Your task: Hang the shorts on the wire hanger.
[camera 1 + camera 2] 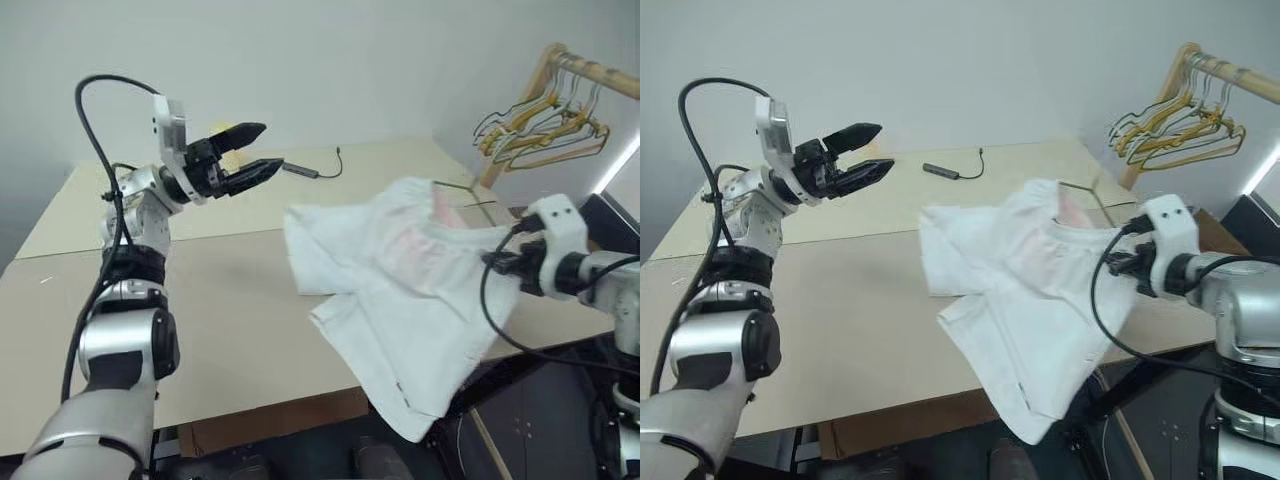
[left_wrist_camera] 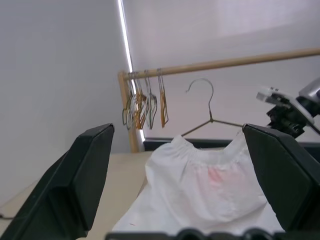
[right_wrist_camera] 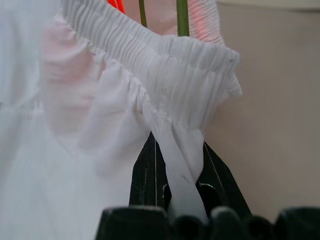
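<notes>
The white shorts [image 1: 400, 300] hang in the air over the right part of the table [image 1: 200, 300], one leg drooping past the front edge. Their gathered waistband, tinted pink, is pulled up toward the right. My right gripper [image 1: 495, 262] is shut on that waistband, and the right wrist view shows the fabric pinched between its fingers [image 3: 147, 170]. The wire hanger [image 2: 212, 107] pokes its hook and one shoulder out beyond the waistband, and thin wire [image 1: 455, 184] shows on the table behind the shorts. My left gripper [image 1: 268, 148] hangs open and empty above the table's back left, well clear of the shorts.
A wooden rail [image 1: 590, 70] at the back right carries a bunch of yellow, green and grey hangers [image 1: 545, 125]. A small dark device with a cable [image 1: 305, 172] lies near the table's far edge. A seam line crosses the tabletop.
</notes>
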Controlling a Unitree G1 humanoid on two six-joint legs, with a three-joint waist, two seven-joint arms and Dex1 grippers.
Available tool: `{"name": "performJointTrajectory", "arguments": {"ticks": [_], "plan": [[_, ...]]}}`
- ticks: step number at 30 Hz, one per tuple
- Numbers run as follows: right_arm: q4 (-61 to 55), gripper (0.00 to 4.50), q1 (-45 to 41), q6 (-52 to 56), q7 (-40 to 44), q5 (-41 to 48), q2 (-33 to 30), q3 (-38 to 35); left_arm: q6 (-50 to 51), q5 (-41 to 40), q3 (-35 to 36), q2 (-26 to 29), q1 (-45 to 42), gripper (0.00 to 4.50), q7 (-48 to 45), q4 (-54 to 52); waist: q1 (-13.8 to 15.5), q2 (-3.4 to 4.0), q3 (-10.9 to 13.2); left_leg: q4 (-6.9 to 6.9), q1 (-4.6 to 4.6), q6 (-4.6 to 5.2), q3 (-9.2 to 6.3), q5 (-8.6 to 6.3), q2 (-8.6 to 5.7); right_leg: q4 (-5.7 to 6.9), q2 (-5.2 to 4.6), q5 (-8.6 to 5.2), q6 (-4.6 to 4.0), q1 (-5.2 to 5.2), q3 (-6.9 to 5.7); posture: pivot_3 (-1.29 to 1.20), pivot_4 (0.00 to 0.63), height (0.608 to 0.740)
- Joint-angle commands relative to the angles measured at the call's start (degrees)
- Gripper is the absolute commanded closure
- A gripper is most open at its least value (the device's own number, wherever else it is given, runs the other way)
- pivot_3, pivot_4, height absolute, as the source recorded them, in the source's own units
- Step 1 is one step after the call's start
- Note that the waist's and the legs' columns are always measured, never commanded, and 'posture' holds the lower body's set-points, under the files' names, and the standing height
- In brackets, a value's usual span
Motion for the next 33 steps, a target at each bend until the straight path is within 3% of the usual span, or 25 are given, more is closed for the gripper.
{"name": "performJointTrajectory", "arguments": {"ticks": [1, 11, 15, 21, 27, 33], "plan": [[2.7, 4.5, -4.2, 7.0, -6.8, -3.9, -2.1, -4.4, 3.7, -4.3, 2.7, -0.2, 1.9, 0.04, 2.8, -8.1, -1.1, 0.02, 0.0, -0.01, 0.04, 0.0, -0.01, 0.0, 0.0, -0.01, 0.01, 0.0, 0.0, 0.04, 0.0, -0.25, 0.0, 0.74], [10.6, 4.5, -16.6, 9.9, -25.6, -15.1, 4.6, -12.6, 8.9, -10.2, 5.6, -0.3, 7.7, 0.04, 6.7, -18.7, -4.5, 0.09, -0.1, -0.08, 0.35, 0.0, -0.03, 0.0, -0.01, 0.0, 0.03, 0.0, 0.05, 0.21, 0.2, -0.24, 0.0, 0.74], [10.6, 4.5, -19.4, 5.8, -33.4, -19.5, 10.2, -13.9, 9.3, -11.6, 6.6, -1.0, 9.0, 0.04, 8.9, -21.0, -4.8, 0.09, -0.1, -0.09, 0.36, 0.0, -0.04, 0.0, -0.02, 0.0, 0.03, 0.0, 0.06, 0.22, 0.23, -0.23, 0.0, 0.74], [13.4, 4.5, -24.8, -4.3, -44.0, -22.2, 17.5, -21.4, 9.0, -12.3, 6.8, -2.2, 10.9, 0.04, 10.9, -23.6, -5.6, 0.1, -0.1, -0.11, 0.44, 0.01, -0.3, 0.0, -0.03, 0.0, 0.03, 0.02, 0.1, 0.3, 0.26, -0.21, 0.0, 0.74], [18.8, 4.5, -27.2, -14.2, -50.0, -22.3, 17.5, -22.3, 9.0, -13.2, 6.3, -2.2, 13.4, 0.04, 11.7, -26.4, -5.5, 0.12, -0.1, -0.16, 0.4, 0.01, -0.52, 0.0, -0.11, -0.04, -0.01, 0.02, 0.17, 0.3, 0.27, -0.19, 0.0, 0.74], [30.2, 4.5, -30.7, -18.9, -51.2, -19.8, 13.0, -25.3, 9.2, -13.5, 6.1, -2.1, 14.5, 0.04, 12.3, -27.7, -5.5, 0.13, -0.1, -0.21, 0.47, 0.01, -0.52, 0.0, -0.13, -0.08, -0.01, 0.02, 0.16, 0.37, 0.28, -0.19, 0.0, 0.74]]}}
